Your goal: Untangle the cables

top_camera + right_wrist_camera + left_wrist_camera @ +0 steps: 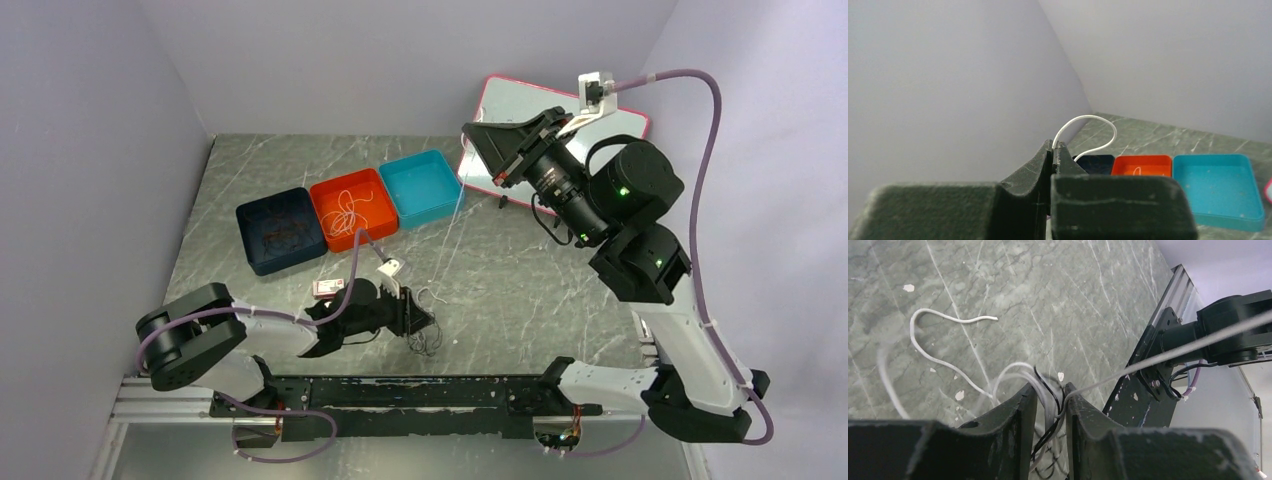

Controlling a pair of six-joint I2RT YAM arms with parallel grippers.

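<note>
While the right fingers (1040,160) are pressed shut on one white cable (1086,116), whose free end curls in a small loop above their tips, the right arm stands high over the far side of the tabletop (520,290). From there this cable runs down in a straight, tight line to the tangle (427,335) of white and black cables. The tangle lies on the tabletop near the front edge, just at the end of the left arm. The left fingers (1020,412) are almost closed on it, with several white and black strands squeezed in the narrow gap between them, so they work as an anchor.

I judge that the step in hand is to draw the white cable out of the knot. To do it well, the right arm should pull slowly and along the line of the cable, not sideways, and the left fingers should keep the rest low on the tabletop. If the left grip pinches the white cable too, it will not slide, and a slightly looser hold is needed. The orange bin (378,195) has white cable inside, so I guess the freed one belongs there.
</note>
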